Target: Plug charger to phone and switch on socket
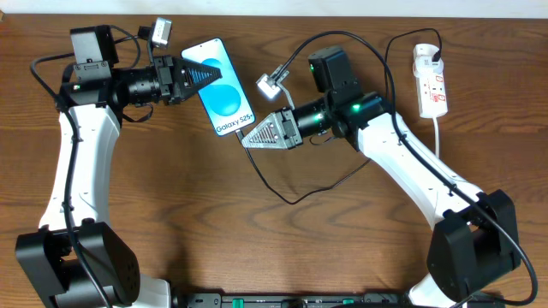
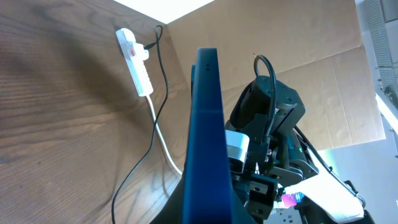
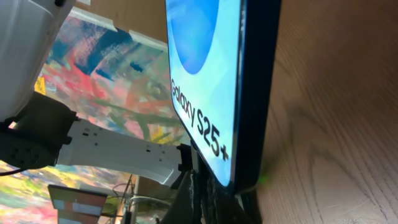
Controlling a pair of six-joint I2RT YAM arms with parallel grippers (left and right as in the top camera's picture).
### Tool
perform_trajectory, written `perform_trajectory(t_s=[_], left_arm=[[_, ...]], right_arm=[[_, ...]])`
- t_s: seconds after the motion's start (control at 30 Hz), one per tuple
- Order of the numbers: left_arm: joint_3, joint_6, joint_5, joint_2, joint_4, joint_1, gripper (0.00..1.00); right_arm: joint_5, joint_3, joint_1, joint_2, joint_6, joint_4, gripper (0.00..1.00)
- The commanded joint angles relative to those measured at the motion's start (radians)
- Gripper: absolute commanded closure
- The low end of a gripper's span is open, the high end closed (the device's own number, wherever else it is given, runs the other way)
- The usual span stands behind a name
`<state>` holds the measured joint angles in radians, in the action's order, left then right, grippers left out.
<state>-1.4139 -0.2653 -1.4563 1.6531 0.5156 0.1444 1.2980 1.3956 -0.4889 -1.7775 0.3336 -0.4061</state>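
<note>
The phone (image 1: 224, 96) has a light-blue screen with "Galaxy S25" text and is held off the table. My left gripper (image 1: 199, 79) is shut on its upper part. In the left wrist view the phone (image 2: 206, 124) stands edge-on between the jaws (image 2: 205, 214). My right gripper (image 1: 250, 137) is at the phone's bottom end, shut on the charger's plug tip. The right wrist view shows the phone (image 3: 205, 74) just above the closed fingers (image 3: 211, 199). The plug itself is hidden. The black charger cable (image 1: 295, 201) loops over the table. The white socket (image 1: 431, 81) lies at the far right.
The socket's white cord (image 1: 438, 137) runs toward the front edge. The socket (image 2: 135, 59), its black cable (image 2: 158, 81) and the white cord (image 2: 165, 146) also show in the left wrist view. The table is brown wood.
</note>
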Motion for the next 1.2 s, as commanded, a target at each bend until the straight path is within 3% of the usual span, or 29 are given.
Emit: perform_trajectory(t_s=[0.0, 0.33, 0.77, 0.93, 1.17], left_arm=[[-0.007, -0.005, -0.051, -0.009, 0.006, -0.006, 0.93], [-0.007, -0.004, -0.051, -0.009, 0.018, -0.021, 0.93], [-0.007, -0.001, -0.051, -0.009, 0.018, -0.029, 0.93], [-0.007, 0.000, -0.051, -0.009, 0.016, -0.029, 0.93], [-0.007, -0.001, -0.051, -0.009, 0.014, -0.027, 0.93]], right_arm=[[-0.006, 0.003, 0.023, -0.009, 0.011, 0.015, 0.99], [-0.018, 0.003, 0.022, -0.009, 0.114, 0.131, 0.99], [-0.032, 0.003, 0.022, -0.009, 0.114, 0.130, 0.99], [-0.027, 0.003, 0.022, -0.009, 0.099, 0.116, 0.90], [0.013, 0.003, 0.028, -0.009, 0.036, 0.057, 0.87]])
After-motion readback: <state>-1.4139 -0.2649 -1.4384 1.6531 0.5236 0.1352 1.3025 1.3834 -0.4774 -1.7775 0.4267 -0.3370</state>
